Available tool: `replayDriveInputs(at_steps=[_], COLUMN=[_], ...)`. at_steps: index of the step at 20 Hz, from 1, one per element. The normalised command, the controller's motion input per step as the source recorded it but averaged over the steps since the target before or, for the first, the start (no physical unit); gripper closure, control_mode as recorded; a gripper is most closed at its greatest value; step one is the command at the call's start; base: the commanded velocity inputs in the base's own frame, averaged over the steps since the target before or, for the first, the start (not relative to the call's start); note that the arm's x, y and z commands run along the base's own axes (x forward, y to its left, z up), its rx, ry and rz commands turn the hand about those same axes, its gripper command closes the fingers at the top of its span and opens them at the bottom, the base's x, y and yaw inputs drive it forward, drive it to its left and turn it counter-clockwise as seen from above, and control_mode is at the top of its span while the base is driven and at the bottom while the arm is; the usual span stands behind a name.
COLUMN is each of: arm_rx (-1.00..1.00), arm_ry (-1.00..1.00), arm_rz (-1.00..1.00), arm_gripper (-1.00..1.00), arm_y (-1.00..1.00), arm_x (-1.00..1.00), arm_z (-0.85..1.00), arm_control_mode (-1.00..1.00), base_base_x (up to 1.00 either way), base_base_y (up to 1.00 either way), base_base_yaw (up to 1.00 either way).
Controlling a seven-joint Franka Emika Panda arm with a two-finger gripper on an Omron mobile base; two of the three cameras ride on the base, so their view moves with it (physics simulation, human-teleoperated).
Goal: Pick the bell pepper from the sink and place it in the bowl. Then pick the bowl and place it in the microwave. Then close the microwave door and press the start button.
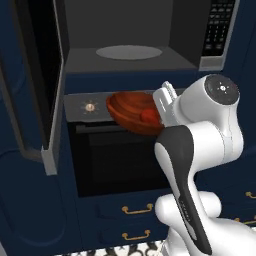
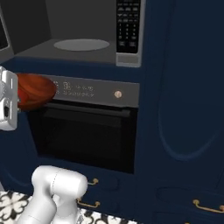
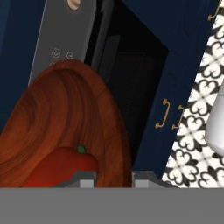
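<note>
Reddish-brown wood sits right at the claw (image 3: 113, 178): its two dark tips are pinched together on the rim of the bowl (image 1: 131, 111), one to each side of the wall. Inside the bowl, close by the gripped edge, lies the bell pepper (image 3: 61, 168), red with its green stub pointing up the hand view. From the left base view the bowl hangs in mid-air in front of the oven's grey control strip (image 1: 85, 107), tilted somewhat, its open face turned toward the camera. What matters next is height: the microwave (image 1: 127, 47) cavity lies above and a little behind the bowl, its round turntable plate (image 1: 129, 52) in clear sight, and the microwave door (image 1: 37, 80) stands swung wide on the left. The white arm (image 1: 200, 145) is folded, elbow high, wrist reaching leftward and forward. By my reckoning the bowl must rise, level off, then go inward.
</note>
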Motion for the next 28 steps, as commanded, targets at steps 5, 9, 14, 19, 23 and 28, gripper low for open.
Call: replayDriveInputs(at_steps=[5, 9, 14, 19, 23, 28], arm_rx=[0.0, 0.0, 0.0, 0.0, 0.0, 0.0], arm_ry=[0.0, 0.0, 0.0, 0.0, 0.0, 0.0], arm_rz=[0.0, 0.0, 0.0, 0.0, 0.0, 0.0], arm_gripper=[1.0, 1.0, 1.0, 1.0, 1.0, 1.0], arm_y=[0.0, 0.0, 0.0, 0.0, 0.0, 0.0], arm_x=[0.0, 0.0, 0.0, 0.0, 0.0, 0.0], arm_z=[0.0, 0.0, 0.0, 0.0, 0.0, 0.0], arm_control_mode=[1.0, 1.0, 1.0, 1.0, 1.0, 1.0], base_base_x=[0.41, 0.41, 0.39, 0.4, 0.38, 0.36], base_base_y=[0.0, 0.0, 0.0, 0.0, 0.0, 0.0], base_base_yaw=[0.0, 0.01, 0.01, 0.02, 0.02, 0.01])
